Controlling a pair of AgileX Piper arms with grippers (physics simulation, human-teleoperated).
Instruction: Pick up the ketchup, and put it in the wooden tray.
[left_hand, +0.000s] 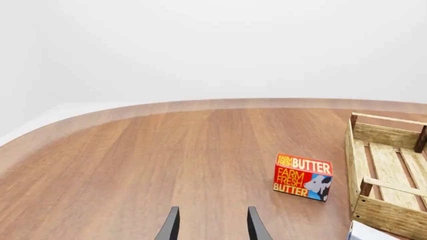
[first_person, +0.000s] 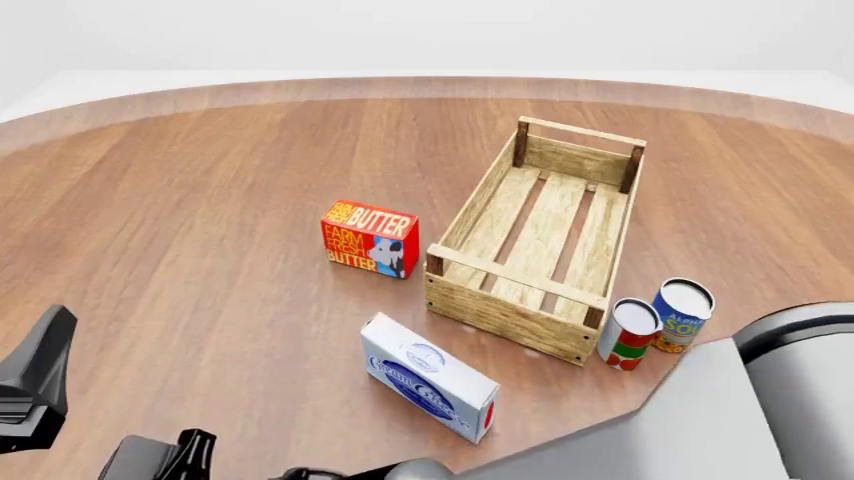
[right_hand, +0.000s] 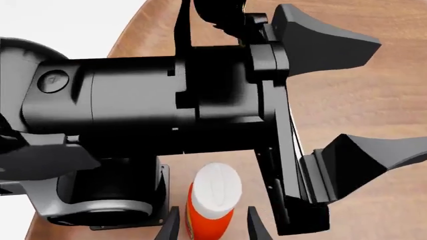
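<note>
The ketchup (right_hand: 213, 192), a red-orange bottle with a white cap, shows only in the right wrist view, cap towards the camera. It is close beside the left arm's black body (right_hand: 153, 105). My right gripper (right_hand: 213, 210) is open with one finger on each side of the bottle and a small gap on both sides. In the front view the bottle is out of view below the frame. My left gripper (left_hand: 213, 210) is open and empty above bare table. The wooden tray (first_person: 511, 316) stands mid-table and has nothing in it; it also shows in the left wrist view (left_hand: 390, 216).
A red butter box (first_person: 370, 238) stands left of the tray. A white and blue box (first_person: 430, 377) lies in front of it. Two cans (first_person: 630, 333) stand at its near right corner. The right arm (first_person: 747, 400) crosses the lower right of the front view.
</note>
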